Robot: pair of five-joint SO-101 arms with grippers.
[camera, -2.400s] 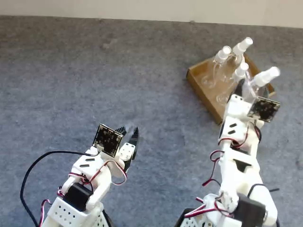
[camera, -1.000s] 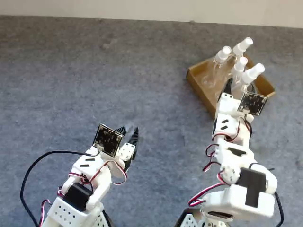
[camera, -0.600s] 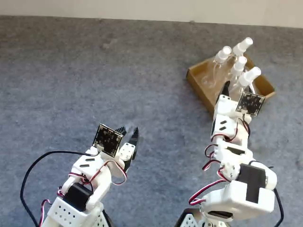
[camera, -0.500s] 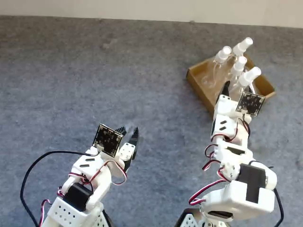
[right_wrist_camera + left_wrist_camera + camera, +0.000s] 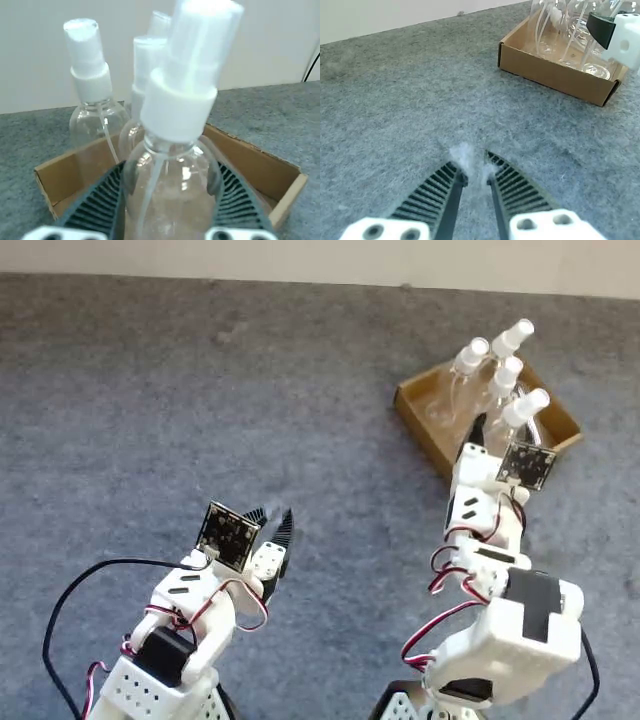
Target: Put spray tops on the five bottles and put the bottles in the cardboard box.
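The right jaws are clenched on a clear bottle [image 5: 175, 120], one ribbed jaw on each side of its round body. The bottle stands upright over the cardboard box [image 5: 555, 76]; its base is hidden, so I cannot tell whether it touches the box floor. Since the earliest frame the right arm [image 5: 485, 510] has swung this bottle inward from the box's far right edge. Its white spray top [image 5: 527, 405] now sits just beside the tops of the bottles already in the box. The left jaws are released, parted by a narrow gap with nothing between them, low over the grey counter [image 5: 150, 390] and well apart from the box. The left arm [image 5: 200, 600] has not moved across the frames. Counted, there are four bottles, each with one white spray top, so four tops. Three of the bottles [image 5: 470, 365] stand close together inside the box toward its far side, unchanged, and the fourth is the held one. There is one box, open-topped, on the counter ahead of the right arm.
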